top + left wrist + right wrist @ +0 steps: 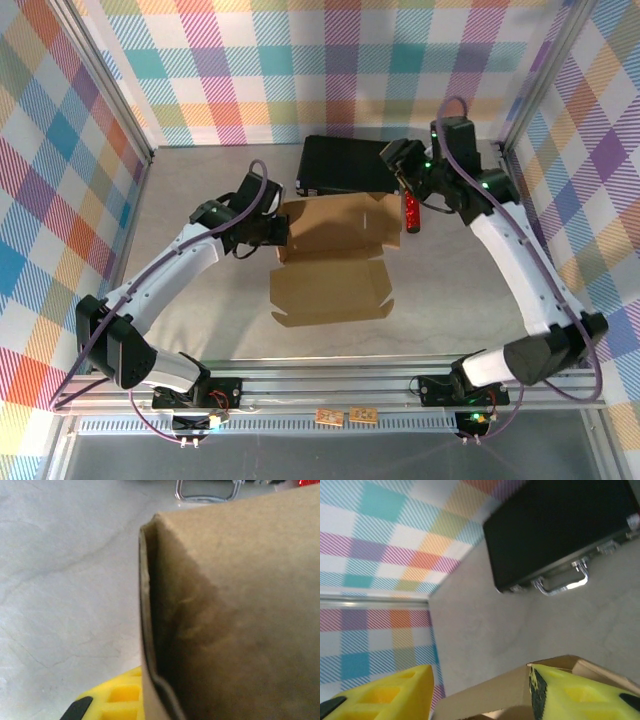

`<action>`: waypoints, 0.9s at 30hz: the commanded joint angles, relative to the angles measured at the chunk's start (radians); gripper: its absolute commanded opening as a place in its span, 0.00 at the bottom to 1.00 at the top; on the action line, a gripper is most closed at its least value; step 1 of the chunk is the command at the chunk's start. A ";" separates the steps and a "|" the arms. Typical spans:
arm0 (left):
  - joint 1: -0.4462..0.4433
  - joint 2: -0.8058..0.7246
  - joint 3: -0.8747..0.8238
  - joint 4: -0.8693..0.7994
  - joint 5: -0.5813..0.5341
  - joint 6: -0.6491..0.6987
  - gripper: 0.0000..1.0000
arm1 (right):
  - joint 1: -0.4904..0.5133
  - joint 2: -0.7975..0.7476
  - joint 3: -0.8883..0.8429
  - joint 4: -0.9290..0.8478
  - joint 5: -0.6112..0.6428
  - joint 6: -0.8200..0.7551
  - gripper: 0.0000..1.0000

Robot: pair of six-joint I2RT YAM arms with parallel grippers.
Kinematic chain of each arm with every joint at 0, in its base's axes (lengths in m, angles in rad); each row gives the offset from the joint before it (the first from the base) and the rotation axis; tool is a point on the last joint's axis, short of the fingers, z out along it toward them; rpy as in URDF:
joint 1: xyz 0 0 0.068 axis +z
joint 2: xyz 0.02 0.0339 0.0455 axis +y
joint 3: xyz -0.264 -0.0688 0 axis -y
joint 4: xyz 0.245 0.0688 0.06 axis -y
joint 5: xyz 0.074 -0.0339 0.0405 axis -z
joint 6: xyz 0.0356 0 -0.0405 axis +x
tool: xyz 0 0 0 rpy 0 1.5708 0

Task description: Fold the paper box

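From the top, the paper box (333, 258) sits mid-bench (440, 310), just in front of the black case (340, 165). Its rear half has walls raised, but the front panel (330, 292) lies flat with its tabs splayed. I'd call that partway, with the closing and tucking still to do. The left fingers (280, 232) are at the box's left wall, and the right fingers (411, 208) are at its far right corner.

On the left wrist, a standing cardboard wall (225, 610) runs right beside one yellow finger (117, 697). The fingers are pressed together, and I judge they are pinching that wall.

On the right wrist, the fingers (570, 695) are spread. A box corner (520, 685) rises between them, ungripped, with the case (555, 525) beyond.
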 commanded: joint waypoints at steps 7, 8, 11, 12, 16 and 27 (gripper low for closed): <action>-0.018 -0.012 0.032 -0.072 -0.013 -0.038 0.00 | 0.028 0.108 0.075 -0.148 -0.060 -0.010 0.53; -0.020 -0.014 0.032 -0.077 -0.015 -0.038 0.00 | 0.033 0.107 0.068 -0.144 -0.056 -0.007 0.53; -0.021 -0.017 0.030 -0.080 -0.017 -0.037 0.00 | 0.048 0.111 0.051 -0.139 -0.054 0.013 0.53; -0.023 -0.019 0.029 -0.080 -0.018 -0.036 0.00 | 0.054 0.115 0.048 -0.136 -0.054 0.016 0.53; -0.023 -0.016 0.038 -0.081 -0.025 -0.036 0.00 | 0.064 0.131 0.044 -0.155 -0.055 0.030 0.50; -0.027 -0.003 0.054 -0.070 -0.024 -0.032 0.00 | 0.083 0.132 -0.012 -0.125 -0.075 0.076 0.49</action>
